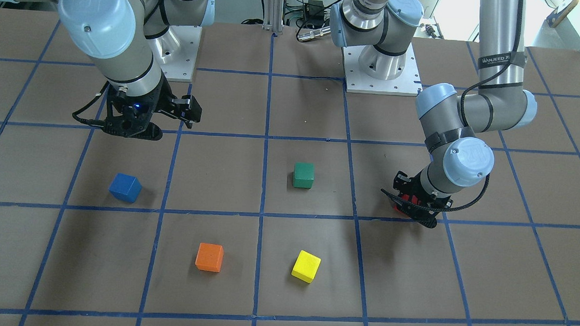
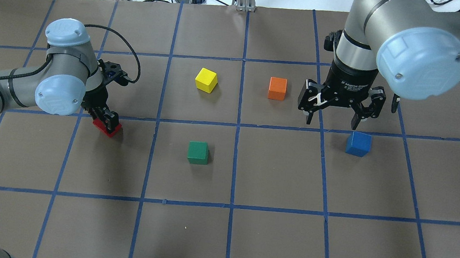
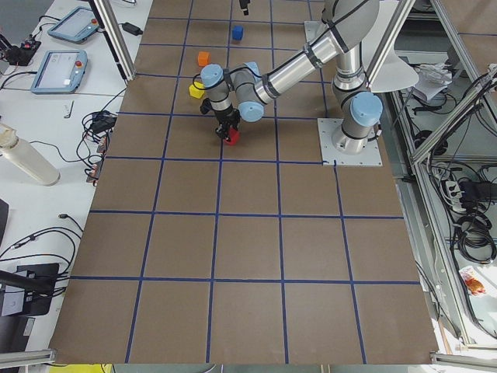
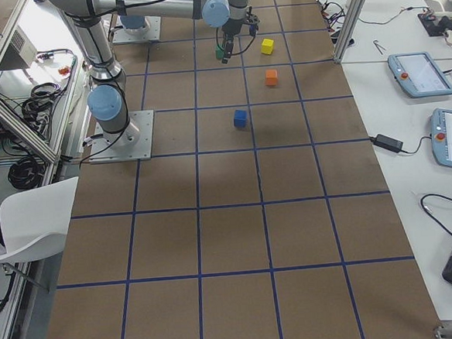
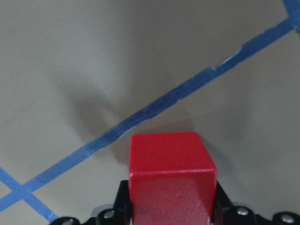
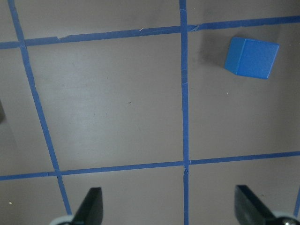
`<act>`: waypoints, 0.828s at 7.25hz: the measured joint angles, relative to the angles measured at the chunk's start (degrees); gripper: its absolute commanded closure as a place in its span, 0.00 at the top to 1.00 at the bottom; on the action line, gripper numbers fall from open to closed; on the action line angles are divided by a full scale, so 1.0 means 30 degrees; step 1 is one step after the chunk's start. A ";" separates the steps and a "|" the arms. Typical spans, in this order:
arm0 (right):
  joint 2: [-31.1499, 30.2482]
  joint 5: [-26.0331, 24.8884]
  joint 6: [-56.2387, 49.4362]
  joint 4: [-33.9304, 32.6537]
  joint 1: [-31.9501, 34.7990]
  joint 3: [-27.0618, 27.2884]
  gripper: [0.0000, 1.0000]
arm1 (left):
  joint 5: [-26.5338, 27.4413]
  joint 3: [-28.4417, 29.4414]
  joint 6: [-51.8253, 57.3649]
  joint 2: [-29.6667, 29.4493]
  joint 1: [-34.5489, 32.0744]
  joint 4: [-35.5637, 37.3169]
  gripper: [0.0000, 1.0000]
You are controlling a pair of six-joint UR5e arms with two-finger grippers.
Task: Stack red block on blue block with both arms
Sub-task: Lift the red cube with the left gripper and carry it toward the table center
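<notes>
The red block point(image 2: 110, 130) is at the table's left, held between the fingers of my left gripper point(image 2: 105, 123), which is shut on it. In the left wrist view the red block point(image 5: 171, 176) sits between the jaws, close over a blue tape line. I cannot tell whether it touches the table. The blue block point(image 2: 358, 143) lies on the table at the right. My right gripper point(image 2: 331, 123) hangs open and empty above the table, just behind and left of the blue block. The right wrist view shows the blue block point(image 6: 251, 57) at its upper right and the spread fingertips point(image 6: 91, 206) at the bottom.
A green block point(image 2: 198, 152) lies mid-table, between the red and blue blocks. A yellow block point(image 2: 206, 79) and an orange block point(image 2: 277, 88) lie farther out. The brown table point(image 2: 227, 240) is marked by a blue tape grid.
</notes>
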 measured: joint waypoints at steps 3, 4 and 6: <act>0.0000 0.0000 -0.0015 -0.0016 0.0000 -0.0032 1.00 | 0.0035 0.0927 -0.0777 0.0448 -0.0264 -0.0259 0.00; 0.0000 -0.0045 -0.0033 -0.0086 0.0000 -0.0038 1.00 | -0.0020 0.1391 -0.1250 0.0527 -0.0454 -0.0517 0.00; 0.0000 -0.0136 -0.0041 -0.0460 -0.0007 -0.0002 1.00 | -0.0109 0.2715 -0.3128 0.0486 -0.1462 -0.1354 0.00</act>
